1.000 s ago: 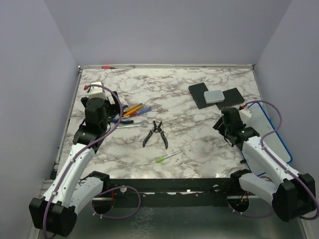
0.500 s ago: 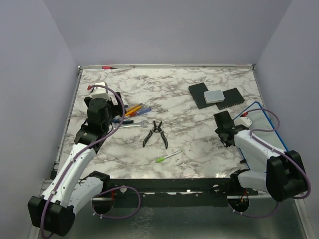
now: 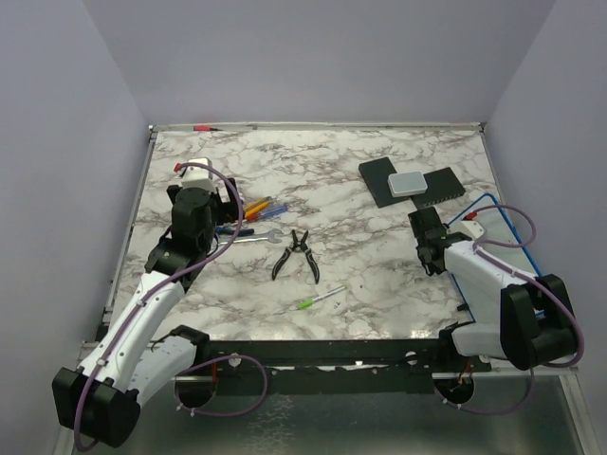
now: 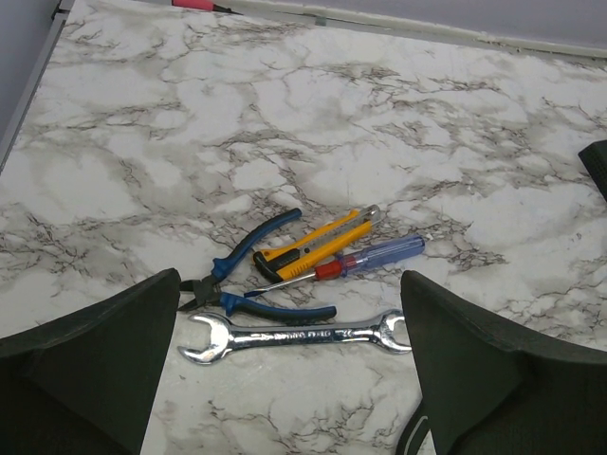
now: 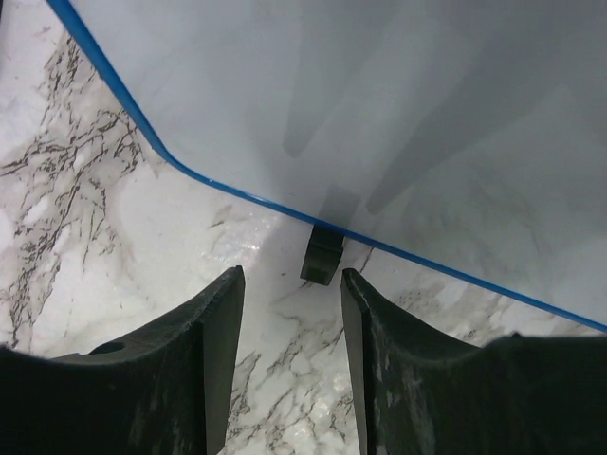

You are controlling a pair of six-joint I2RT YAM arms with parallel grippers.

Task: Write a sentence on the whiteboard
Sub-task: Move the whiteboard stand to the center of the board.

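The whiteboard (image 3: 507, 223), white with a blue frame, lies at the table's right edge, partly under my right arm. In the right wrist view its blank white face (image 5: 398, 114) fills the upper right, with one black foot (image 5: 322, 254) under the blue edge. No green writing shows on it. My right gripper (image 5: 289, 284) is open and empty, low over the marble, with the foot just beyond its fingertips; it also shows in the top view (image 3: 429, 248). My left gripper (image 4: 289, 284) is open and empty above a pile of tools, and shows in the top view (image 3: 228, 204).
A green marker (image 3: 320, 298) lies near the front middle. Black pliers (image 3: 296, 254) lie at the centre. A wrench (image 4: 294, 336), blue pliers (image 4: 251, 251), a yellow knife (image 4: 318, 248) and a screwdriver (image 4: 365, 261) lie under the left gripper. Black pads with a grey block (image 3: 413, 182) sit at the back right.
My right arm has lowered and turned its gripper at the whiteboard's left edge. My left gripper has moved slightly forward and right, toward the tools.
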